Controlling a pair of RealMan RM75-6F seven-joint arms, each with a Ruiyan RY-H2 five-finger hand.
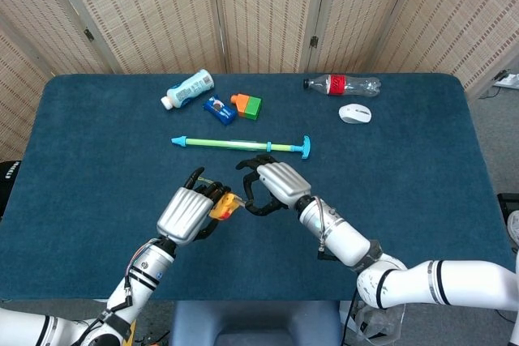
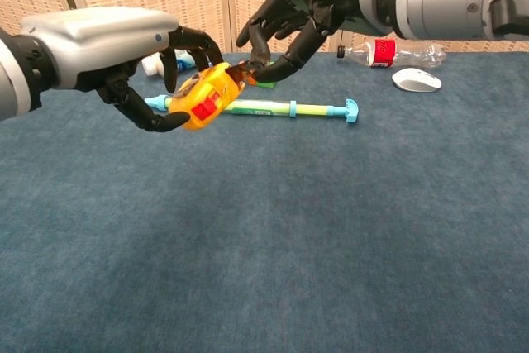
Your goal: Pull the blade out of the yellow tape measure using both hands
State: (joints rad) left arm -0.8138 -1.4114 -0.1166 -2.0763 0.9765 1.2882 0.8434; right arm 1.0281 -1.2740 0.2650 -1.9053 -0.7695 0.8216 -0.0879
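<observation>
The left robot hand (image 2: 136, 72) holds the yellow tape measure (image 2: 204, 95) in the air above the blue surface (image 2: 331, 229), its dark fingers (image 2: 195, 39) curled over the top of the case and the thumb hooked beneath it; in the head view the same hand (image 1: 188, 211) shows from the back, with much of the tape measure (image 1: 224, 205) visible past its fingers. The case has a red button on its near face and is tilted, its upper end pointing toward the right robot hand (image 2: 289, 26). That hand reaches in from the right with its fingers bent downward, and its fingertips (image 2: 253, 64) close in a pinch at the upper end of the case, where the blade tab sits; the tab itself is too small and too covered to make out, so I cannot tell for certain that it is gripped. From the head view the right hand (image 1: 272, 186) lies just beside the left, the two nearly touching over the near middle of the surface. Behind them lies a green rod (image 1: 242, 145) with blue ends. Further back are a white bottle (image 1: 187, 89), a small blue packet (image 1: 219, 109), an orange and green block (image 1: 246, 105), a clear bottle (image 1: 341, 84) with a red label, and a white mouse (image 1: 355, 113).
</observation>
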